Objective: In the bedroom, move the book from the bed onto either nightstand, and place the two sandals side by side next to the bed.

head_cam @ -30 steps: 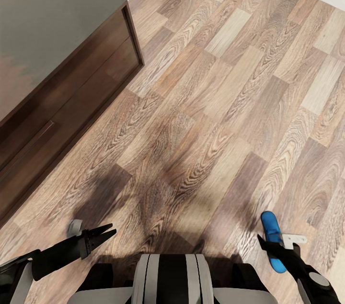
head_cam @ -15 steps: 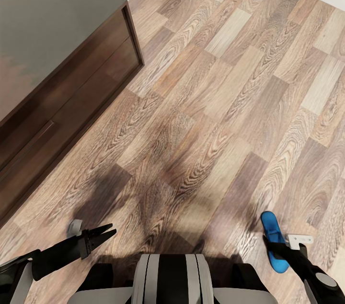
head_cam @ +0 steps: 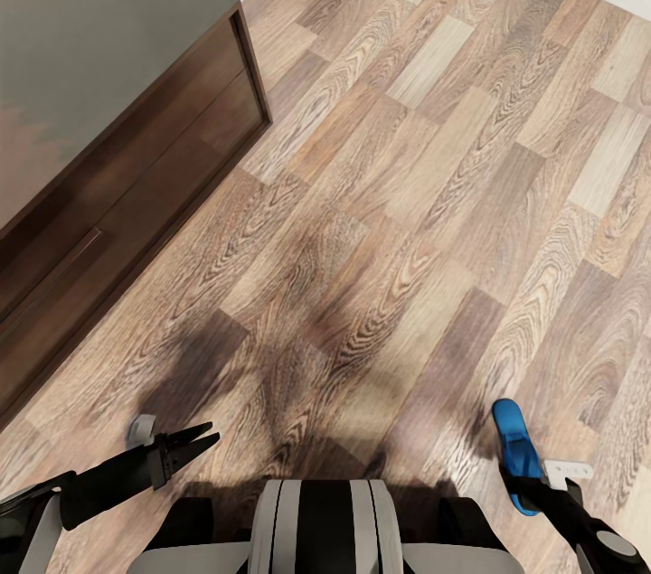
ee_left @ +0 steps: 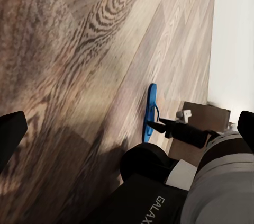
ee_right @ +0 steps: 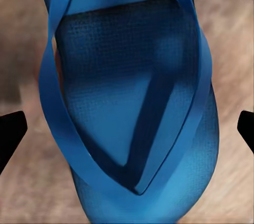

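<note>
**Right arm over one sandal, jaws wide; left arm idle**

In the head view I find one blue sandal (head_cam: 516,455) on the wood-plank floor (head_cam: 407,221) at about 4 o'clock, near the lower edge, its toe end pointing toward the base. My right gripper (head_cam: 542,491) sits over the sandal's near end. The right wrist view looks straight down onto the strap side of the sandal (ee_right: 129,102), with one dark fingertip at each side edge of the picture, well apart and touching nothing — I judge the right jaws fully open and straddling the shoe, the spread wide enough to take the sole across its width. No grasp is made.

My left gripper (head_cam: 188,445) rests low at about 7 o'clock, fingers parted at the tips and holding nothing; it appears parked clear of the work. From the left wrist view the sandal (ee_left: 150,113) lies flat on the boards with the right arm reaching in at one end.

A dark brown cabinet (head_cam: 108,131) with drawer fronts occupies 10 o'clock. I cannot say whether it is the nightstand.

Assessment: the sandal placement is not yet done — the next move would call for lowering squarely and closing on the sole, since a grip on the thin straps alone could slip.
</note>
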{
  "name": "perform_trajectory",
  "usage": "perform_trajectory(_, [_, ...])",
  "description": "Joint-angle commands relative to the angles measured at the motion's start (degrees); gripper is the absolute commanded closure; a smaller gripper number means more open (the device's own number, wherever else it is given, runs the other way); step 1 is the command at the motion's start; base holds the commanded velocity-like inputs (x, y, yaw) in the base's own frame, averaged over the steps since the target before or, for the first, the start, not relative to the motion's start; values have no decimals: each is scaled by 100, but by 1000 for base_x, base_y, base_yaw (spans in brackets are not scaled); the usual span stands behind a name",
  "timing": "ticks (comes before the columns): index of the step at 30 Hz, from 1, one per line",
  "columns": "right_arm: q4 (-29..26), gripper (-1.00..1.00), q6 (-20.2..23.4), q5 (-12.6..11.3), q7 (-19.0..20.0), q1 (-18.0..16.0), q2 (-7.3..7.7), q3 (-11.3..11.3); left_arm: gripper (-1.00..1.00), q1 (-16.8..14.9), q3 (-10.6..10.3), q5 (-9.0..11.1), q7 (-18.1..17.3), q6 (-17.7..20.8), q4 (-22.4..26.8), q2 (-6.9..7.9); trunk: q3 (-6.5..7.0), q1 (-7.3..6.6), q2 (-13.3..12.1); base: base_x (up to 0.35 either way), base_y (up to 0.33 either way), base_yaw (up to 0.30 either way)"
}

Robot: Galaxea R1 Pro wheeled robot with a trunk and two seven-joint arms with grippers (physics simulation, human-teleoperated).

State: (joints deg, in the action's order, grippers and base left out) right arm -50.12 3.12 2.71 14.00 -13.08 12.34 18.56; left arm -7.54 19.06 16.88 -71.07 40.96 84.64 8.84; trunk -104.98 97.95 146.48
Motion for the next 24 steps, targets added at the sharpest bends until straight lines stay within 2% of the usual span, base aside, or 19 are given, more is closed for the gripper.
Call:
perform_trajectory(1, [4, -100, 31, 28, 41, -1, -4, 20, -100, -1, 1, 17, -11, 53, 0, 2, -2, -1, 1, 0, 0, 0])
perform_trajectory(24, [20, -100, 31, 28, 41, -1, -3, 24, -100, -1, 1, 17, -12, 56, 0, 3, -2, -1, 1, 0, 0, 0])
